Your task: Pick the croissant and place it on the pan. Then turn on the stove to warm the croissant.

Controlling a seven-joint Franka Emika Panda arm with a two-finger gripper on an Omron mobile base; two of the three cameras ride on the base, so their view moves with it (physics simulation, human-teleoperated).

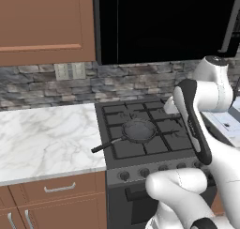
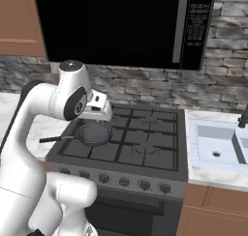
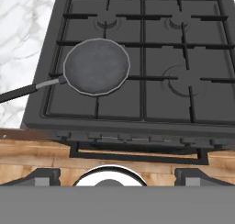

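The pan (image 3: 97, 65), small, round and dark grey, sits empty on the front-left burner of the stove (image 3: 183, 103), its thin black handle (image 3: 18, 93) reaching left over the counter. It also appears as the pan (image 1: 138, 130) and the pan (image 2: 95, 132) in the base views. My gripper (image 3: 118, 177) hangs above the stove's front edge, looking down on it, fingertips (image 3: 44, 176) wide apart and open with nothing between them. The white hand (image 2: 98, 107) hovers to the right of the pan. A row of round knobs (image 2: 123, 181) lines the stove front. The croissant is out of view.
A black microwave (image 2: 121, 27) hangs above the stove. A marble counter (image 1: 47, 139) lies to the left, with wooden drawers (image 1: 58, 189) under it. A sink (image 2: 215, 145) is set into the counter on the right. A stone backsplash (image 1: 70, 89) runs behind.
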